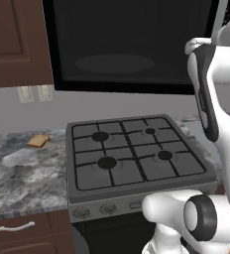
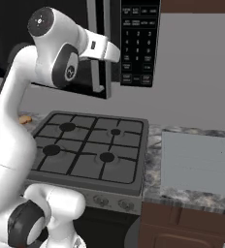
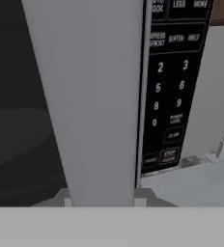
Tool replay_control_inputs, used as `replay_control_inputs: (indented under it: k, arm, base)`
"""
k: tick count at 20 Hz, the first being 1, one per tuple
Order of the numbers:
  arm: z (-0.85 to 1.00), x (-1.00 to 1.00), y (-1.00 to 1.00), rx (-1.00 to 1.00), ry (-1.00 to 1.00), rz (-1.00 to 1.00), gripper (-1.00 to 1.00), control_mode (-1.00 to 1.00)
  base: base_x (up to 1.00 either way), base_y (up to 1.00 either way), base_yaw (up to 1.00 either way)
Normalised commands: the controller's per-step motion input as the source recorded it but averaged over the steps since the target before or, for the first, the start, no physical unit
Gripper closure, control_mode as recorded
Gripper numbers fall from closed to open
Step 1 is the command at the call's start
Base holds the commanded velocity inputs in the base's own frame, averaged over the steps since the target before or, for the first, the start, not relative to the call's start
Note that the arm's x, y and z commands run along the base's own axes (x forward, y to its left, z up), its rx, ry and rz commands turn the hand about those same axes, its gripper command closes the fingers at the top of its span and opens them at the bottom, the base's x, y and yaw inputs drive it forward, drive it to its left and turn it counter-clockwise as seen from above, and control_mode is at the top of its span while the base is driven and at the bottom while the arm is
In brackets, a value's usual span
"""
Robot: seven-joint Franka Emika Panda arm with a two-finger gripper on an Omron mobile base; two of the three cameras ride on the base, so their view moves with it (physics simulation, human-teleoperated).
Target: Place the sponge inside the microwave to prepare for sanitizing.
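Note:
The microwave (image 1: 127, 44) hangs above the stove, a black box with dark glass and a faint round turntable behind it. Its keypad panel (image 2: 138, 43) is on the right side. In the hand view the keypad (image 3: 169, 96) is close by, right of the grey upright door handle (image 3: 94, 96). My gripper (image 3: 104, 200) is shut on that handle, one fingertip on each side of the bar. In the right base view the white hand (image 2: 107, 51) reaches the door's edge at handle height. The sponge is on the counter left of the stove.
A gas stove (image 1: 132, 151) with four burners lies below the microwave. A tan sponge rests on the marbled counter (image 1: 23, 173) to the left. A flat grey panel (image 2: 199, 162) lies on the counter right of the stove. A dark wall cabinet (image 1: 13, 39) hangs at the upper left.

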Motion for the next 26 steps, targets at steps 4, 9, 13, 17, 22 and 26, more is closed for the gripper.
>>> replay_control_inputs:
  k: [4, 9, 13, 17, 22, 26]
  arm:
    - [0.0, -1.0, 0.23, 0.0, -0.01, -0.13, 1.0, -1.0]
    - [0.0, -1.0, 0.49, -0.03, 0.0, -0.16, 1.0, -1.0]
    - [0.0, -1.0, 0.69, -0.06, 0.02, -0.15, 1.0, -1.0]
    - [-0.01, -0.99, 0.72, -0.05, 0.01, -0.13, 1.0, -1.0]
    - [-0.02, -0.49, 0.72, -0.01, 0.0, -0.16, 1.0, -1.0]
    - [0.0, -0.22, 0.76, -0.01, 0.0, -0.2, -1.0, -1.0]
  base:
    - [0.0, 0.0, 0.0]
    - [0.0, 0.0, 0.0]
    - [0.0, 0.0, 0.0]
    - [0.0, 0.0, 0.0]
    - [0.0, 0.0, 0.0]
    - [0.0, 0.0, 0.0]
